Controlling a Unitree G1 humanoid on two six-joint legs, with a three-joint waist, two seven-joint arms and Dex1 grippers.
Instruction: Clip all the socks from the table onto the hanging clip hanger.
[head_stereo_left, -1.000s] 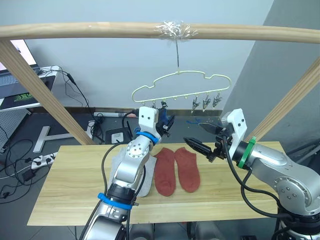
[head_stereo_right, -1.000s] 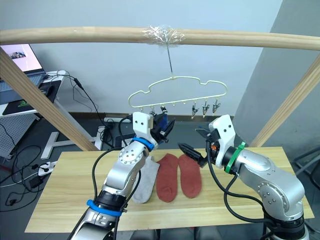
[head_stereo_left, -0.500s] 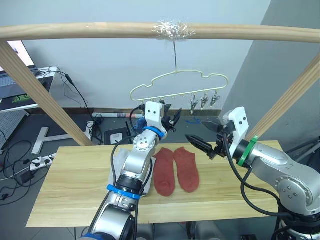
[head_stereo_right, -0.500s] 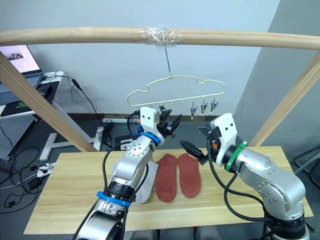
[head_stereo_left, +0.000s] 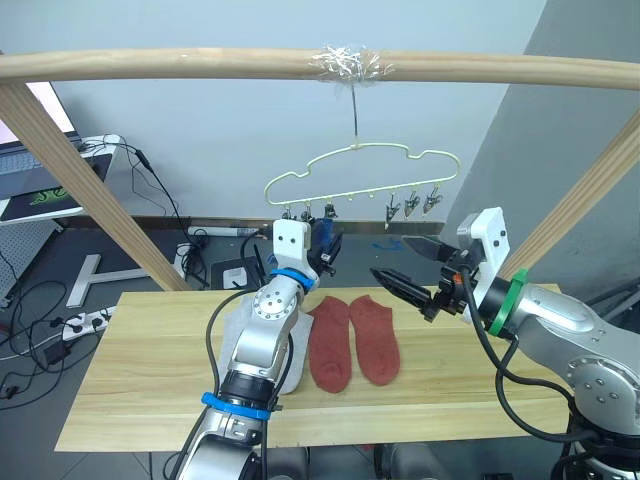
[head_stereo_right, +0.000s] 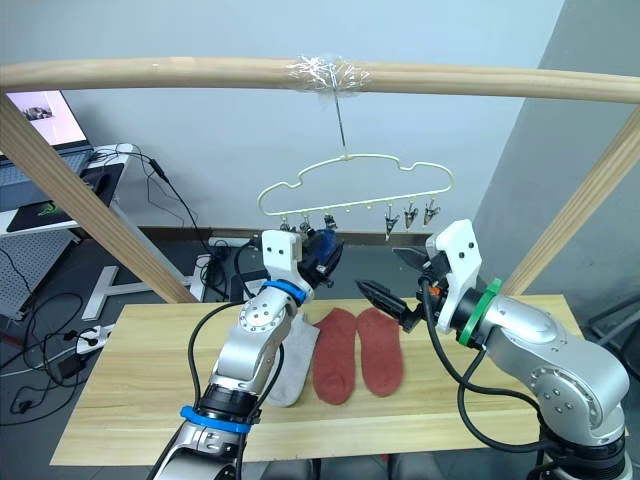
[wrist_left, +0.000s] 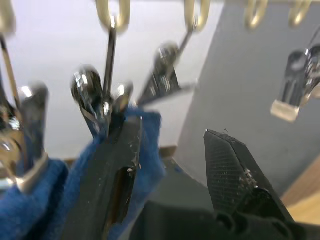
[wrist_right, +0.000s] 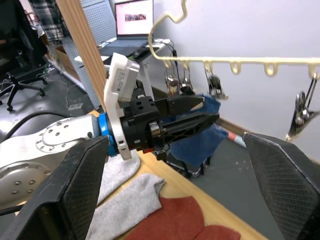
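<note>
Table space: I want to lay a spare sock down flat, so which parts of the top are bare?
The table is bare left of the grey socks, and again right of the two rust red socks, under the right claw. The middle is crowded by those socks and the left arm.

We see the left end effector (head_stereo_left: 326, 246) raised to the clip hanger (head_stereo_left: 360, 172), blue sock (head_stereo_left: 322, 236) beside it. Two red socks (head_stereo_left: 353, 338) and two grey socks (head_stereo_left: 292, 352) lie on the table (head_stereo_left: 140, 370). The right end effector (head_stereo_left: 412, 268) hovers, fingers apart.
</note>
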